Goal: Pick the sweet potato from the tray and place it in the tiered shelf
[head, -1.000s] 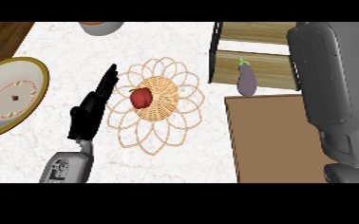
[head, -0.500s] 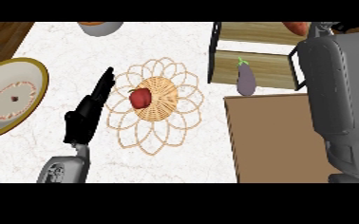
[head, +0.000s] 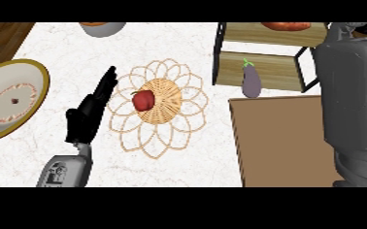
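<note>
Left hand [head: 90,114] open, empty, just left of tray [head: 159,140]. Red item [head: 143,100] at tray centre lies right of fingertips. Right hand out of view.

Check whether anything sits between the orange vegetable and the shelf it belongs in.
Nothing visible does. The orange vegetable already lies on the top tier of the shelf, partly cut off by the view's edge. The eggplant stands lower down, at the front of the bottom tier, clear of it.
</note>
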`<state>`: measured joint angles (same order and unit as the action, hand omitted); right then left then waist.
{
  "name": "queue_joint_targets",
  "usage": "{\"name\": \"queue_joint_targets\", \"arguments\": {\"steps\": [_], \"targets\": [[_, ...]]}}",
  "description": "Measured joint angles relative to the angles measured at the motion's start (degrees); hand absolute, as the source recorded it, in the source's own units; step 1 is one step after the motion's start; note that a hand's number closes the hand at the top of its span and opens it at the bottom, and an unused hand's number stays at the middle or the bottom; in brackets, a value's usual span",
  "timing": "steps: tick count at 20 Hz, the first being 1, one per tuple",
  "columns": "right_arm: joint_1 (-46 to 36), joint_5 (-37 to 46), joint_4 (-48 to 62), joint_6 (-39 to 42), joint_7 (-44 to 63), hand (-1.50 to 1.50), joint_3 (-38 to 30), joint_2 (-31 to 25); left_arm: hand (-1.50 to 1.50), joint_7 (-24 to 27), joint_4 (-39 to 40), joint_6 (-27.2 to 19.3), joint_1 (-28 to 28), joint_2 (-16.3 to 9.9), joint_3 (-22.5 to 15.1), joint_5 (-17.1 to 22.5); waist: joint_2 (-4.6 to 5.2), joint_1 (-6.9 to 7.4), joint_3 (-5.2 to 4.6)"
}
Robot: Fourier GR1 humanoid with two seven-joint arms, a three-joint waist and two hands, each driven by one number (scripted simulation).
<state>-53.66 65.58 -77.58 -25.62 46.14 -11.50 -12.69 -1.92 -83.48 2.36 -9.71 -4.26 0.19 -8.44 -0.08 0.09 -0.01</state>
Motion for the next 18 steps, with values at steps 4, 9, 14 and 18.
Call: {"name": "queue_joint_targets", "arguments": {"steps": [4,9,14,18], "targets": [[-2.1,-2.3,-3.3,1.9,1.3,-1.5,-1.0,-1.1,0.0,-0.1,0.1,-0.7,-0.2,0.7,-0.8,-0.9,-0.01,-0.01,0.0],[-4.2,-3.6,-8.6,-1.1,3.4,-1.5,-4.1,-1.2,0.0,0.3,1.3,-0.8,-1.0,0.7,-0.2,-0.8,-0.1,-0.28,-0.01],[-2.9,-5.0,-17.2,2.1,7.5,-1.5,-8.9,-5.0,0.0,0.3,0.4,-1.1,0.3,0.5,-0.2,-1.0,-0.28,-0.72,0.0],[0.0,-8.8,-23.7,8.9,11.9,-1.5,-14.3,-8.5,0.0,0.8,-0.2,-1.3,1.4,0.6,-0.5,-1.3,-0.49,-1.37,0.01]]}}
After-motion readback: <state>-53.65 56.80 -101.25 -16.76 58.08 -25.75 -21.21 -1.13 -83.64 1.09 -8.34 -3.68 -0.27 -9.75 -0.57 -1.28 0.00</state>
